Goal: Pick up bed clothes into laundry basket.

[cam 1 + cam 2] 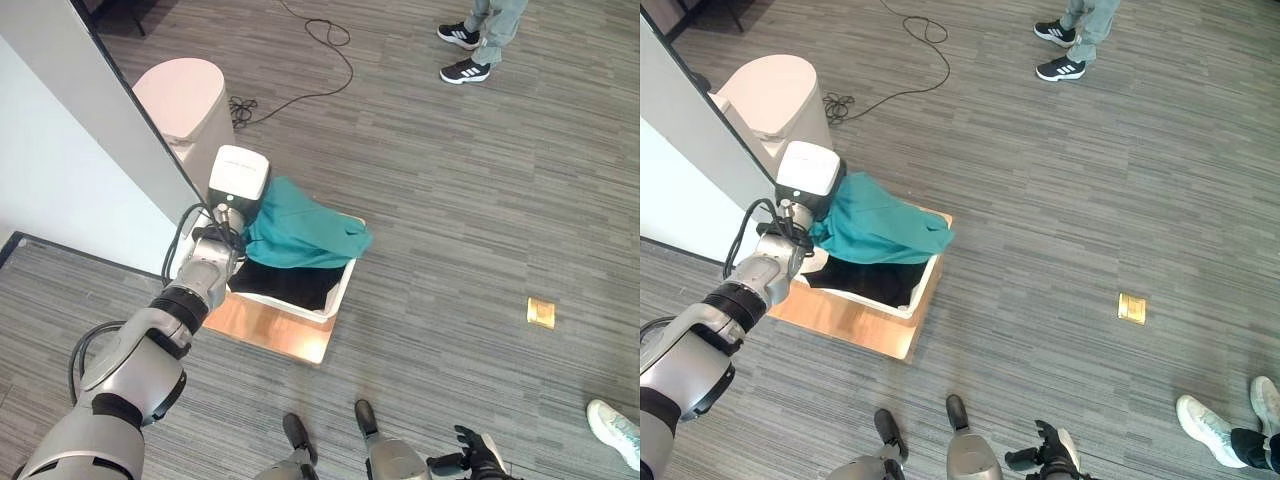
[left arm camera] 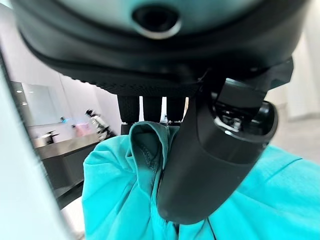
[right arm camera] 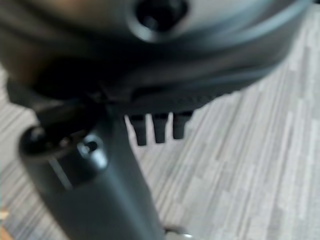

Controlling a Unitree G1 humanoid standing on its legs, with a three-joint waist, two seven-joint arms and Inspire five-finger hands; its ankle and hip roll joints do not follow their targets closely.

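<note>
The left arm reaches forward over the white basket (image 1: 342,285), its left hand (image 2: 210,160) pinching a fold of the teal cloth (image 1: 300,235) draped across the basket's rim. The right hand (image 3: 90,185) hangs low by the floor, fingers straight.

I counted one teal garment (image 1: 300,228) and one dark garment (image 1: 290,282), both in a single white laundry basket (image 1: 343,285) resting on one wooden board (image 1: 270,328). One white bin (image 1: 185,100) stood near the wall. One brass floor plate (image 1: 541,312) showed. I saw two people's shoes: one dark pair (image 1: 462,52), one white pair (image 1: 615,428).
</note>
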